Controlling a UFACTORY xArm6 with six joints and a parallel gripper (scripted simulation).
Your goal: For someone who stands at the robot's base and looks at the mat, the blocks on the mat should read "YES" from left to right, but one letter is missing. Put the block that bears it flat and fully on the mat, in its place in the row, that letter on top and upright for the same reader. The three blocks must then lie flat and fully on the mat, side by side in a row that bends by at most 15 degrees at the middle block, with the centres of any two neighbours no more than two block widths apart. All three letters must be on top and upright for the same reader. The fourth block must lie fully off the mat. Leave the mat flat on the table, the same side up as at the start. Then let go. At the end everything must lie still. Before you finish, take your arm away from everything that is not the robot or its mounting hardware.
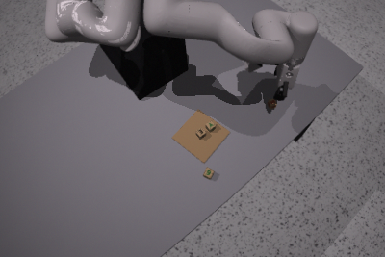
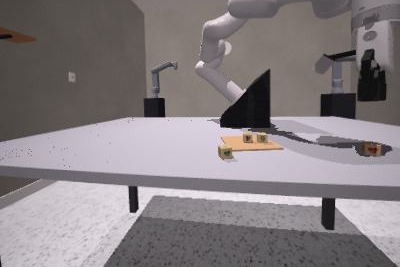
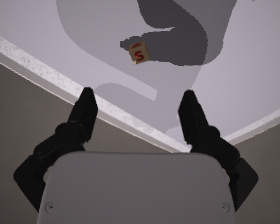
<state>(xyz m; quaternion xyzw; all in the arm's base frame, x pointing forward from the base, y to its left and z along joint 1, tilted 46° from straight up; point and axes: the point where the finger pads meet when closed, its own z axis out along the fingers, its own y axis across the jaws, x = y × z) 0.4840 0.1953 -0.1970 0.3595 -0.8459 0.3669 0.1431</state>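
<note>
A tan mat [image 1: 190,138] is laid flat on the grey table [image 1: 72,151], in front of the arm's black base [image 1: 149,69]. Two blocks, one with a green letter and one with a black letter, are placed side by side on the mat, touching or almost touching. Their letters are too small to be read with certainty. A third block with a green mark [image 1: 208,173] is seen on the bare table, near the mat's corner and fully off it. A fourth block with a red letter [image 3: 139,52], probably an "S", is found well apart from the mat, inside the arm's shadow. The gripper [image 3: 139,117] is held above this red block, not touching it. Its jaws are spread fully wide and nothing is held between them. In the wrist view the block is seen beyond the two black fingers, near the table's edge.
</note>
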